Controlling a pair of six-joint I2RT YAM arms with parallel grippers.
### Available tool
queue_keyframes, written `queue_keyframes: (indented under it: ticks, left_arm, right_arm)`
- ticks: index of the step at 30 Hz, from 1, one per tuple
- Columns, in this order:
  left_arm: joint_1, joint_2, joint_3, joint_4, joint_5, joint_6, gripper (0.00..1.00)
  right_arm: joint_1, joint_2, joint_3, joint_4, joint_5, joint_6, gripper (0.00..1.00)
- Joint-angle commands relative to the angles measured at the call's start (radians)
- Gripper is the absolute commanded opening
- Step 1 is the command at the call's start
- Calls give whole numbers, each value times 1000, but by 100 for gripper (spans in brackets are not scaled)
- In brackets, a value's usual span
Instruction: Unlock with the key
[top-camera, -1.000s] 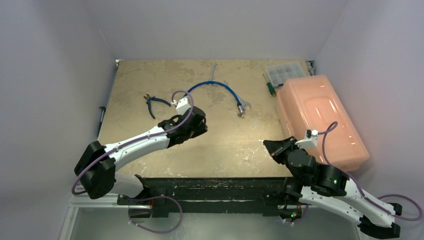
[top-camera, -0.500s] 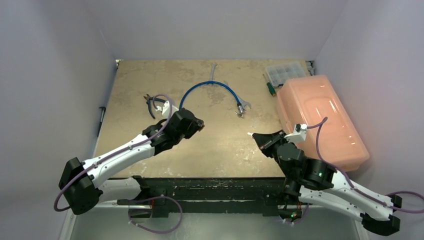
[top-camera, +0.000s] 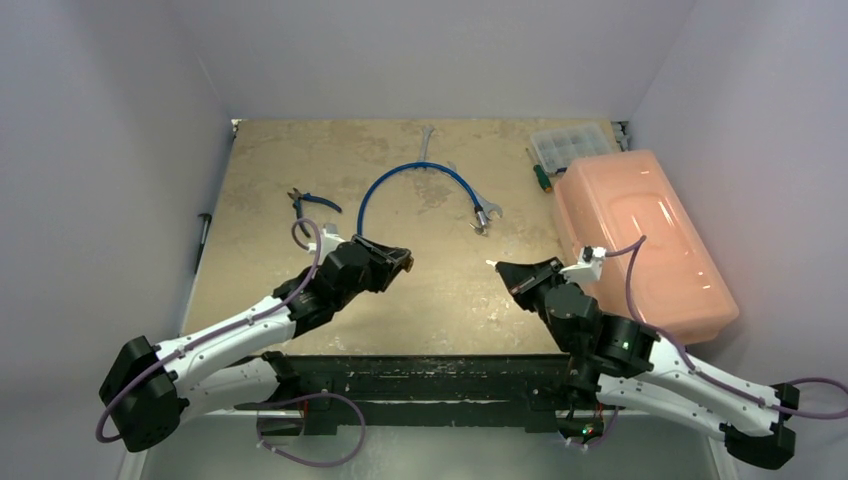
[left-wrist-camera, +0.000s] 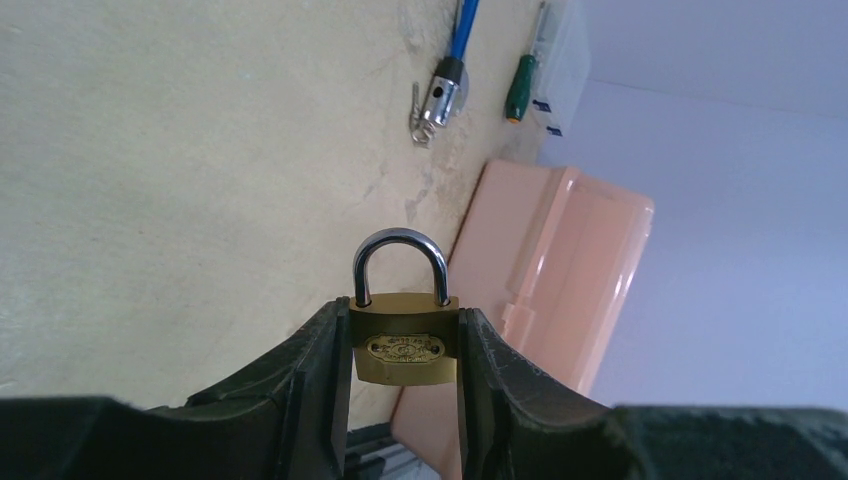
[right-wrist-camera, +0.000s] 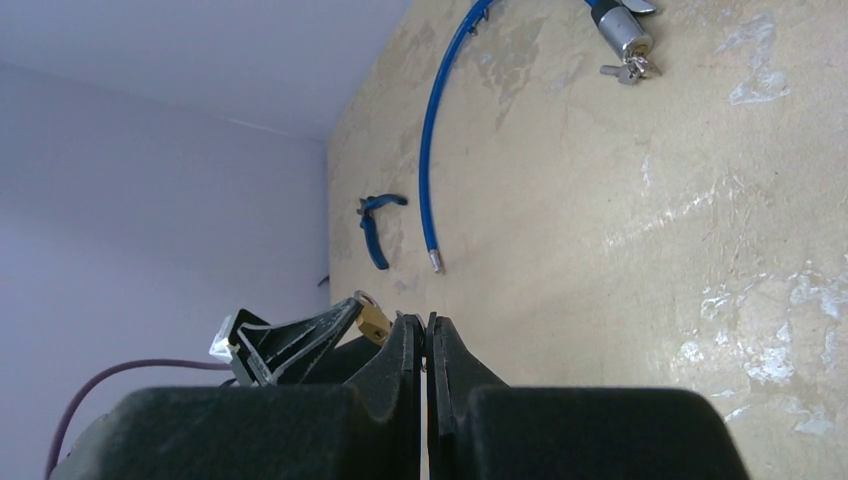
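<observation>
The right gripper (top-camera: 500, 268) has travelled toward 10 o'clock, away from the table's near edge, narrowing the gap to the left gripper (top-camera: 403, 260). The left arm has dropped its elbow and turned its wrist, uncovering the pliers.

The key (top-camera: 490, 263) shows in the top view only as a tiny pale tip poking out of the right gripper. Its fingers are pressed together on it, and in the right wrist view almost no slit remains between them.

At 9 o'clock from the key, across a stretch of open tabletop (top-camera: 450, 300), the left gripper pinches the brass padlock (left-wrist-camera: 403, 350) by the two sides of its body. The closed silver shackle (left-wrist-camera: 400, 240) points away from the wrist. The body's underside is hidden between the fingers.

At 12 o'clock lies a blue cable lock (top-camera: 415, 175), curved in an arch, with small keys hanging at its metal cylinder end (top-camera: 483, 215). Blue-handled pliers (top-camera: 305, 207) lie at 10 o'clock from the left gripper.

A wrench (top-camera: 426, 140) lies at the far edge. A pink translucent bin (top-camera: 640, 240) stands at 3 o'clock, close beside the right arm. Behind it are a green-handled screwdriver (top-camera: 541, 175) and a clear compartment box (top-camera: 570, 143).
</observation>
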Motion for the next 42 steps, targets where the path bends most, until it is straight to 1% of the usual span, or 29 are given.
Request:
queue_keyframes:
  ticks: [1,7,12,17,27,32,37,40,42]
  left_arm:
    - [6,15,-22,225,84,-77,0]
    - [6,4,-85,350,91,-120,0]
    - [6,12,-91,367,78,-127,0]
    - [6,41,-126,452,95,-182,0]
    - [4,99,-111,456,109,-282,0]
    - [3,106,-84,387,70,-311,0]
    - [-25,89,-18,221,-60,-327,0]
    - [-34,91,20,154,-97,-338,0]
    - [-36,99,31,143,-102,-347,0]
  right_arm:
    - [-1,42,-18,106,17,18,0]
    - [-1,101,-4,163,-3,2,0]
    - [-1,153,-9,226,-35,-6,0]
    - [-1,203,-16,290,-63,-4,0]
    - [2,313,3,363,-62,-2,0]
    - [6,410,41,375,-52,20,0]
    - [9,497,79,400,-37,22,0]
    - [9,540,92,420,-32,9,0]
    - [9,573,105,456,-31,5,0]
